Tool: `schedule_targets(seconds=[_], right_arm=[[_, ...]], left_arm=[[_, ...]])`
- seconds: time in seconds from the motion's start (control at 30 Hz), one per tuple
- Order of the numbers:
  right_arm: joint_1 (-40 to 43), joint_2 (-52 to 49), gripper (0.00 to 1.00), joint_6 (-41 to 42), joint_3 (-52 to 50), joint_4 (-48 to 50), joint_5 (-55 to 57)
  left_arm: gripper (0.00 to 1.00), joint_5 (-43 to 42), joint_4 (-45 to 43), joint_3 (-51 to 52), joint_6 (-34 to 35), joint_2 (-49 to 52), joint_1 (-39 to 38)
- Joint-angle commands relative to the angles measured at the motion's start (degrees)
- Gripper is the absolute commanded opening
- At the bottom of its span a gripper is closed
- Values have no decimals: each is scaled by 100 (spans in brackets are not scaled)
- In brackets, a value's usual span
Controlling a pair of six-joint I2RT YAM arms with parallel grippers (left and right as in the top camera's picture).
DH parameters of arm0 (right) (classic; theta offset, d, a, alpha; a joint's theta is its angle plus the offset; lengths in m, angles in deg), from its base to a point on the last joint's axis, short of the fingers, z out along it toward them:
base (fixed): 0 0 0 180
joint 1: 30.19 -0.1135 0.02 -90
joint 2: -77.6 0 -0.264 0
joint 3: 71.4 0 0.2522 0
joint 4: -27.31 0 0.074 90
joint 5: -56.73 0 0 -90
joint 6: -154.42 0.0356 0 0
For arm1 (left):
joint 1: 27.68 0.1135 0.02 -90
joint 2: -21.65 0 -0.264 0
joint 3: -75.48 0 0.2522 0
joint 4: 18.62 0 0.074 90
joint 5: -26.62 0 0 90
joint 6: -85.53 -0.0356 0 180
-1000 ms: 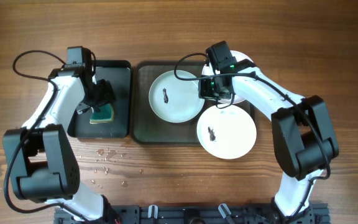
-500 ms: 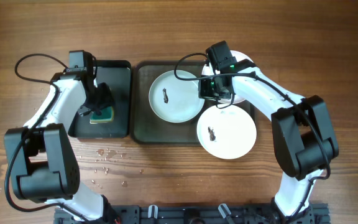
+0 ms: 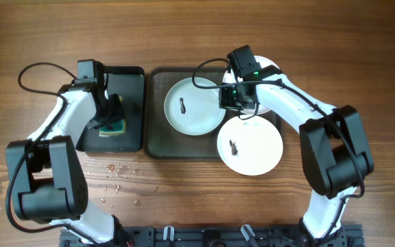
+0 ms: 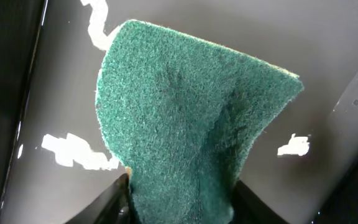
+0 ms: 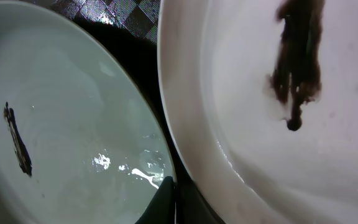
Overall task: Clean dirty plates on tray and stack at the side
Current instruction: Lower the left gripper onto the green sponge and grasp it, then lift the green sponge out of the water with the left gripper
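Observation:
On the dark grey-green tray (image 3: pixel 158 140) lies a faintly bluish plate (image 3: pixel 195 105) with a black smear. A second smeared plate (image 3: pixel 250 145) overhangs the tray's front right corner. A third plate (image 3: pixel 271 71) is mostly hidden under the right arm. My right gripper (image 3: pixel 237 97) is shut at the bluish plate's right rim (image 5: pixel 135 106), its tips (image 5: pixel 169 200) pinched on that edge beside another smeared plate (image 5: pixel 278 124). My left gripper (image 3: pixel 112 113) is over the small black tray, shut on a green sponge (image 4: pixel 185 118) that bends between its fingers (image 4: pixel 114 202).
The glossy black tray (image 3: pixel 132 89) stands left of the big tray, touching it. Water drops (image 3: pixel 118 171) speckle the wood in front of it. Bare wooden table runs along the back and to the far right.
The left gripper has closed in on the sponge and shifted slightly toward the front of the black tray. The right arm and the plates have not moved.

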Motion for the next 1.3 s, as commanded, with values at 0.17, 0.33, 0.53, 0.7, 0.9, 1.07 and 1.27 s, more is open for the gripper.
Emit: schedule_targets(seconds=[0.17,0.33,0.53,0.7,0.9,1.07,1.27], right_arm=[[-46,-74,5,-15,-33,33,-28],[-46,-74,5,-17,-33,31,-31],[-46,-74,5,-15,-33,31,-33],[-46,-74,5,-15,-33,33,-31],[-46,-74,5,-17,-33,42,-31],[-44,-74,5,-15,-33,52,-31],[-44,-74,5,-15,-33,52,-37]], left_arm=[[16,79,-76,50,-28,-103,46],[38,79,-164,52,-31,-103,46],[38,83,-166,52,-33,-94,46],[38,101,-232,96,-31,-24,46],[7,92,-337,146,-28,0,44],[31,96,-332,149,-31,4,44],[30,96,-334,153,-31,164,42]])
